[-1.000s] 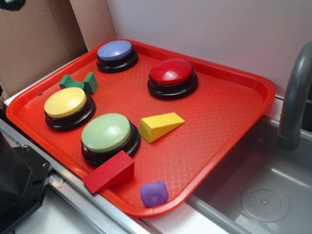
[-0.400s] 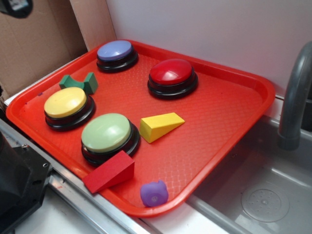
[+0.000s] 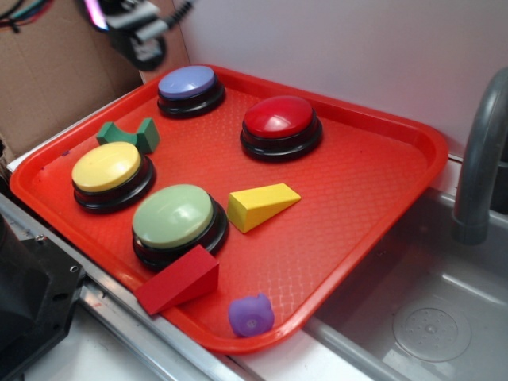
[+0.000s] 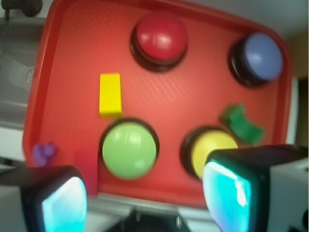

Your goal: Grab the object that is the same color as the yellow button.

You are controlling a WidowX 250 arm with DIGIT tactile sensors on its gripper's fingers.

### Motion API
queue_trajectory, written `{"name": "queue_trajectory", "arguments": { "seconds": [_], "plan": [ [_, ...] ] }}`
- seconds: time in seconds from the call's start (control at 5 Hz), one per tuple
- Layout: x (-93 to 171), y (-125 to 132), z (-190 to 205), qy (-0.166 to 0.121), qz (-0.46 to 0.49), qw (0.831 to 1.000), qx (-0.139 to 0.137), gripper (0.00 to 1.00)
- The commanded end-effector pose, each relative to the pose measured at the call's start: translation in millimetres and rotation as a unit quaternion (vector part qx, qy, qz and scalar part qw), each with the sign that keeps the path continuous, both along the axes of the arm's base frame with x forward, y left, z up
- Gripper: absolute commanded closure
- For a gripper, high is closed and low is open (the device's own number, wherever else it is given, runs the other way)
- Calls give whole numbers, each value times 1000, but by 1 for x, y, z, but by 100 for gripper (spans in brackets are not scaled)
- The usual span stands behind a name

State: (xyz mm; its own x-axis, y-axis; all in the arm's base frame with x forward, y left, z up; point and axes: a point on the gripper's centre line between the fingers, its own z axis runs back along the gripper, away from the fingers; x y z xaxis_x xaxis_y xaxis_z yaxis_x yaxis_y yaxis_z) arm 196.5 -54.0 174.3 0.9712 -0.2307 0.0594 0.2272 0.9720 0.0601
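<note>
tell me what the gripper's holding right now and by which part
Nothing. The gripper is open and empty above the tray; the yellow wedge lies untouched.

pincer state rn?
Pincer: open, holding nothing, high above the tray; yellow wedge untouched.

The gripper (image 3: 136, 32) is blurred and cut off by the exterior view's top edge. In the wrist view, a finger (image 4: 241, 186) covers part of the yellow button (image 4: 210, 150), and the red wedge (image 4: 87, 162) is partly hidden.
</note>
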Motion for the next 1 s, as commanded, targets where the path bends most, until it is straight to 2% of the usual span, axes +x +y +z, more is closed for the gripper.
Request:
{"name": "queue_trajectory", "arguments": {
  "seconds": [0.0, 0.4, 0.6, 0.8],
  "plan": [
    [28, -21, -49, -51, -13, 998, -40, 0],
    [39, -25, -99, -24, -4, 998, -55, 0],
    [43, -31, -120, -2, 2, 998, -60, 0],
    [41, -32, -137, 18, 4, 998, -57, 0]
  ]
}}
